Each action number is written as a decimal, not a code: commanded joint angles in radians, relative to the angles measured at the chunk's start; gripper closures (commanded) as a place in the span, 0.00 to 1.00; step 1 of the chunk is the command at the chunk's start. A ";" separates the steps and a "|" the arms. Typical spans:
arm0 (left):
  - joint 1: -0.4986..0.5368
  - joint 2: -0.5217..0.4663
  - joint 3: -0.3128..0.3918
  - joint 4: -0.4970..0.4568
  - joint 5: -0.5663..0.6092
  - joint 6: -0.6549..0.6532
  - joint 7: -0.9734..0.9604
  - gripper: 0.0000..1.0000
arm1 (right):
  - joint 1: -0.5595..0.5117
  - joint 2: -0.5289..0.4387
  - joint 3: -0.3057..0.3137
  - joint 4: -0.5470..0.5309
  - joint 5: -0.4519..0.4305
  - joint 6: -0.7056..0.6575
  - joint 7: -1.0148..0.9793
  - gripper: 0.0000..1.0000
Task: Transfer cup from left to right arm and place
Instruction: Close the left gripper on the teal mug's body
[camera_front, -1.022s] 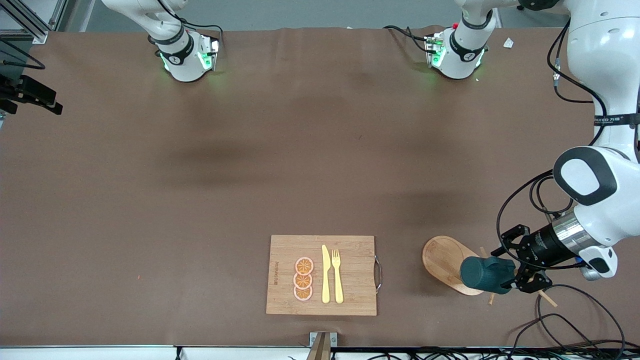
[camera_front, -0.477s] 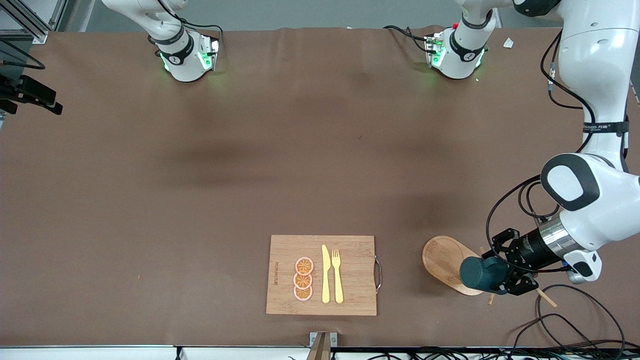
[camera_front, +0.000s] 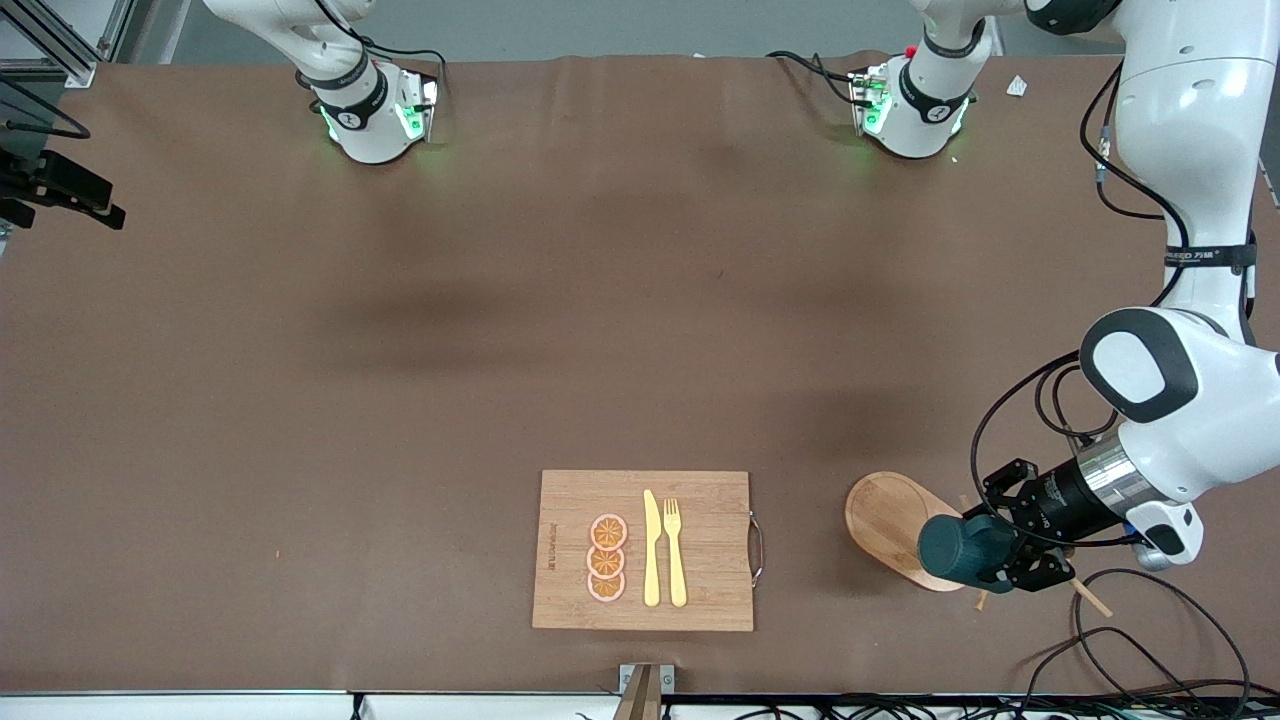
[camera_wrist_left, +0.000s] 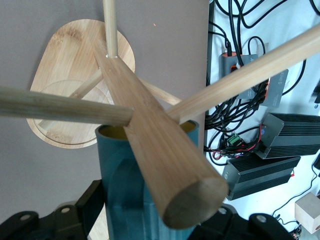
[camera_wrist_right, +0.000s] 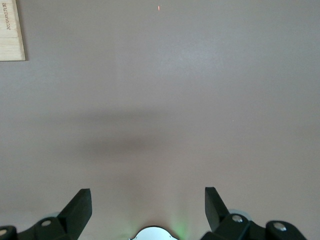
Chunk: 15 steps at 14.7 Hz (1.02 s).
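Since a second ago the left arm has drawn its wrist in toward the oval wooden tray (camera_front: 885, 520), while the cup (camera_front: 962, 551) has stayed where it was; over the last half second the shift is slight. The left gripper (camera_front: 1012, 566) is clamped on the dark teal cup, which lies on its side in the air over the tray's end toward the left arm's end of the table, its closed base toward the cutting board (camera_front: 570, 500). In the left wrist view the cup (camera_wrist_left: 120, 185) shows its mustard-yellow inside at the rim, and the black fingers (camera_wrist_left: 87, 202) press against its teal wall. A wooden mug stand (camera_wrist_left: 150, 135), with pegs spreading from a thick central post, fills that view in front of the cup, with the oval wooden tray (camera_wrist_left: 55, 55) on the brown table (camera_front: 400, 350) under it. The bamboo cutting board lies well apart from the tray, toward the right arm's end, and bears three orange slices (camera_front: 607, 558), a yellow knife (camera_front: 651, 550) and a yellow fork (camera_front: 675, 550) side by side. The right arm waits; its gripper (camera_wrist_right: 148, 207) hangs over bare brown table, its black fingers spread wide with nothing between them, and a corner of the cutting board (camera_wrist_right: 10, 30) shows at the edge of its wrist view.
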 joint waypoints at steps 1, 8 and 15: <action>-0.004 0.007 -0.001 0.018 -0.012 0.006 0.008 0.28 | -0.005 -0.012 0.006 -0.004 -0.004 -0.004 0.000 0.00; -0.002 -0.025 -0.009 0.017 -0.009 -0.006 0.000 0.28 | -0.005 -0.012 0.007 -0.004 -0.004 -0.004 0.000 0.00; -0.007 -0.069 -0.012 0.012 -0.005 -0.064 -0.005 0.29 | -0.005 -0.010 0.007 -0.004 -0.004 -0.006 0.000 0.00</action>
